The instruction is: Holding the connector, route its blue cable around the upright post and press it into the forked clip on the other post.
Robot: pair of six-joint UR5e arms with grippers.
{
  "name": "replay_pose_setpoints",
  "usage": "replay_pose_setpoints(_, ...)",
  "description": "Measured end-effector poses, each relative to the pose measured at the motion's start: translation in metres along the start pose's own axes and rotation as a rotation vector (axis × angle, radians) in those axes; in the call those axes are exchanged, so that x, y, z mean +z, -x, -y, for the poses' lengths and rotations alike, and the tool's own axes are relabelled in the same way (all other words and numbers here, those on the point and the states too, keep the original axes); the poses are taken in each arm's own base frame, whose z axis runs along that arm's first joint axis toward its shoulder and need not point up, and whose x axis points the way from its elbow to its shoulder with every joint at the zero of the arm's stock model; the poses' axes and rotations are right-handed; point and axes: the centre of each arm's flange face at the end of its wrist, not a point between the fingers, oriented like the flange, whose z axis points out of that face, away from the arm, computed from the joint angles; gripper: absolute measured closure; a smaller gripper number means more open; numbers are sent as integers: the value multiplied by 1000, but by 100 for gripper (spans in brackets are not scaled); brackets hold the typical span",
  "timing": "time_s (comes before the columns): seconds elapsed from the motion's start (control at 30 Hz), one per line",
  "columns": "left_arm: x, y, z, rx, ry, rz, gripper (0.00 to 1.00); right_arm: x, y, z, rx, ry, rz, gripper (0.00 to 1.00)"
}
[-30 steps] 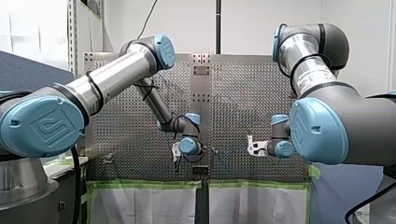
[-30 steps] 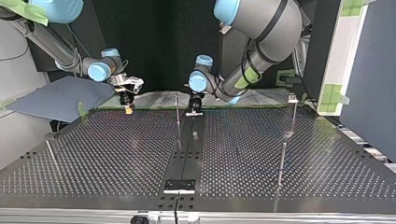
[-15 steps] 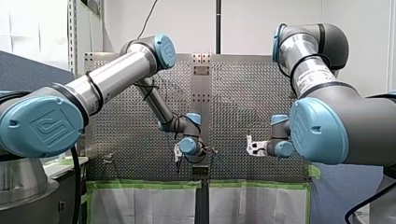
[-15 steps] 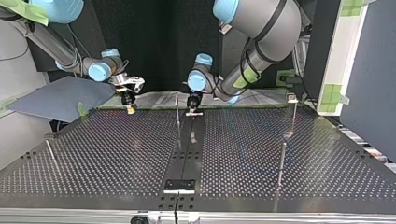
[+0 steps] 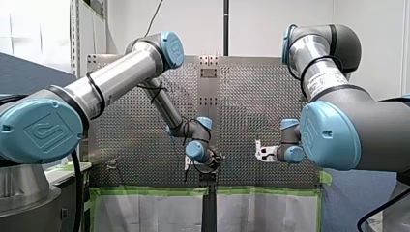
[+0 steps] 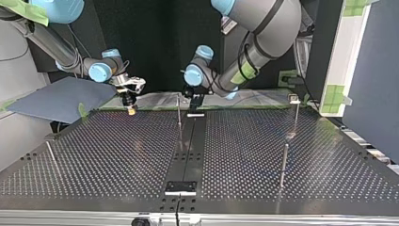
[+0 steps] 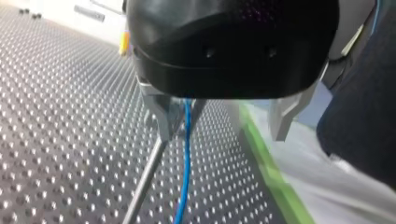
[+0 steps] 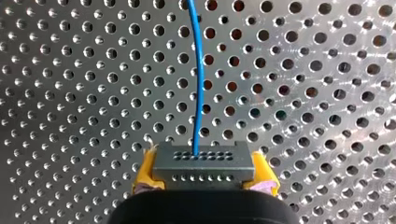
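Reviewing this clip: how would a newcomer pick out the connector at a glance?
Over the perforated table, find my right gripper, the one with yellow pads. The connector is the grey block clamped between them, alone in having rows of tiny holes and the blue cable leaving its face.

Blue cable [image 7: 187,161] runs between the hand's [image 7: 223,133] parted fingers [image 7: 159,113].

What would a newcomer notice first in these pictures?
The blue cable stands out most: it rises from the grey connector clamped in my right gripper between yellow pads, over the perforated table. In the left wrist view the cable runs down under my left gripper, between its parted metal fingers, close beside a thin upright post.
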Motion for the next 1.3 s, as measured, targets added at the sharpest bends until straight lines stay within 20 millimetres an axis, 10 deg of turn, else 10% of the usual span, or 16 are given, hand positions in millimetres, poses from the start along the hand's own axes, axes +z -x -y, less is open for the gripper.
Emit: replay_pose_setpoints(1.3, -26, -4, 20, 2, -25, 70, 0, 0, 3, -1, 2, 1, 1, 100)
